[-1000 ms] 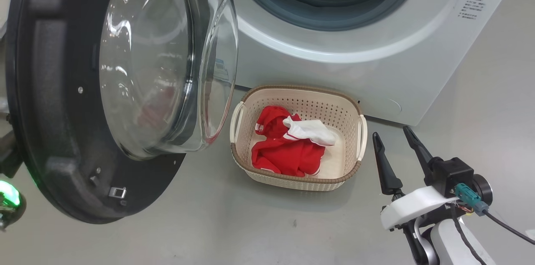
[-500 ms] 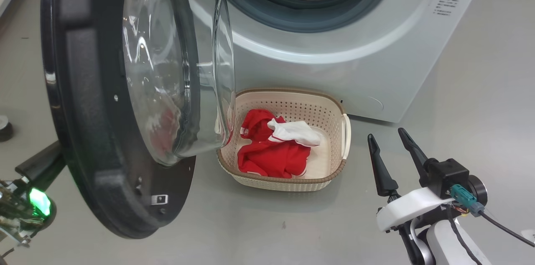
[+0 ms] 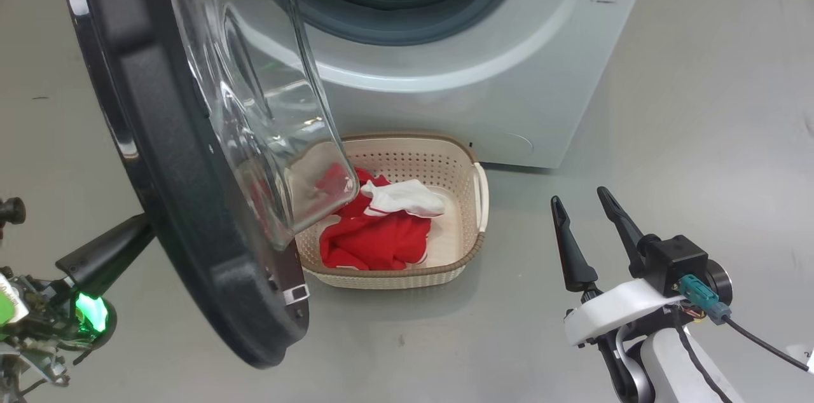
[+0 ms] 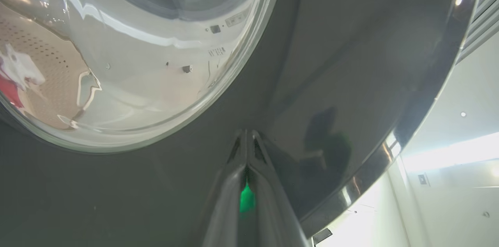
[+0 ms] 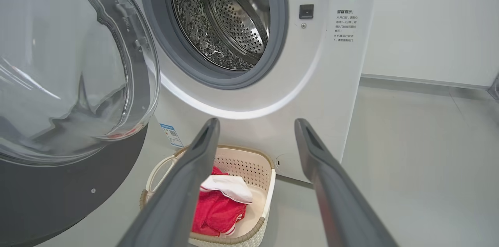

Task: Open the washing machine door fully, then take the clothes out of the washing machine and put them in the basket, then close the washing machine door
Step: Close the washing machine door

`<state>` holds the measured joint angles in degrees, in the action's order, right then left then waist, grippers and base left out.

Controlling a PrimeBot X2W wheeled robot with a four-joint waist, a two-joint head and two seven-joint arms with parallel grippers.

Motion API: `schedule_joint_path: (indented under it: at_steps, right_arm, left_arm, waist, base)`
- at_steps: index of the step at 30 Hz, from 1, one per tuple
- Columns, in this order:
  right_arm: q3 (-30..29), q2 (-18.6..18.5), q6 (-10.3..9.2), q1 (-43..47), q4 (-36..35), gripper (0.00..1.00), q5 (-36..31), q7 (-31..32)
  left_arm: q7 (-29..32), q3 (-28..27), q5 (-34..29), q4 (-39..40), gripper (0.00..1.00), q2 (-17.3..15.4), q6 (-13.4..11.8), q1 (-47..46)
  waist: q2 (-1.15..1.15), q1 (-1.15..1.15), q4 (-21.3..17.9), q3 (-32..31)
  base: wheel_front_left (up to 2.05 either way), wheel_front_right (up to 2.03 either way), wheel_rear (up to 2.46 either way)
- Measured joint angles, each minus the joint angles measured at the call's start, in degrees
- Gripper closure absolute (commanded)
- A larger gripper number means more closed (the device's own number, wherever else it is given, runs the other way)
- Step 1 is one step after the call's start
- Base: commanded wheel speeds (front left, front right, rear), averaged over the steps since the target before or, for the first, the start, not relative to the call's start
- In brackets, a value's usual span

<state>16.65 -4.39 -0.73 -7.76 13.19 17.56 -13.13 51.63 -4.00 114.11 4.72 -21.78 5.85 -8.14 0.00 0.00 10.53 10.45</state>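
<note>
The right gripper (image 3: 579,196) hangs low over the floor (image 3: 687,104), jaws spread and holding nothing. The left gripper (image 4: 245,134) has its jaws pressed together, tips right at the glossy black outer face of the washing machine door (image 3: 165,136), which stands partly open. Past the door, the basket (image 3: 394,277) sits just before the washing machine (image 3: 445,104) and holds the clothes (image 3: 375,241), red under a white piece.

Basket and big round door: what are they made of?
The basket looks like matte cream plastic: moulded holes in its walls, a brown woven-look rim. The washing machine door has a see-through bowl, probably glass, set in a black surround, likely plastic, glossy outside.
</note>
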Motion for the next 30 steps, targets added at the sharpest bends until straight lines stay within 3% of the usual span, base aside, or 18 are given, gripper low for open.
schedule_joint_path:
  at_steps: [14, 30]
  right_arm:
    - [0.3, 0.5, -0.02, -1.7, -0.3, 0.00, 0.5, -0.5]
    - [1.0, 0.9, -0.51, -3.7, -0.5, 0.00, 1.1, -0.9]
  left_arm:
    - [1.3, 2.3, 1.9, 3.7, 1.00, 1.3, -0.1, -0.2]
    - [1.2, 3.8, 2.3, 4.8, 1.00, 2.5, -2.1, -3.6]
  waist:
    - [0.00, 0.00, -7.4, 2.0]
    - [0.00, 0.00, -15.6, 5.1]
  base:
    - [0.00, 0.00, 0.00]
    - [0.00, 0.00, 0.00]
